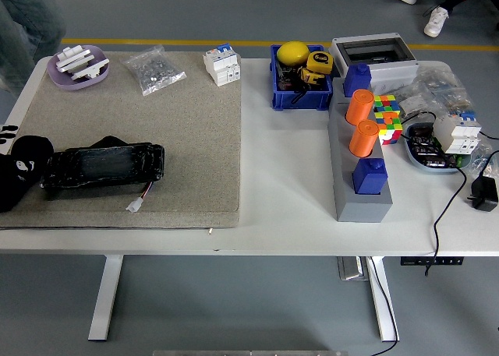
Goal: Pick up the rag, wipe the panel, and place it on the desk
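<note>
Black panel (103,167) lying on grey mat (187,138), left hand (23,169) at its end, finger state unclear, white table (288,216).

I can't read any text from here. The yellow-and-black tape measure (317,62) in the blue plastic bin (276,77) carries a dark label, and the white circuit breaker block (221,65) has small markings, but both are too blurred to make out.

Left robot hand (22,169) low at left edge
</note>
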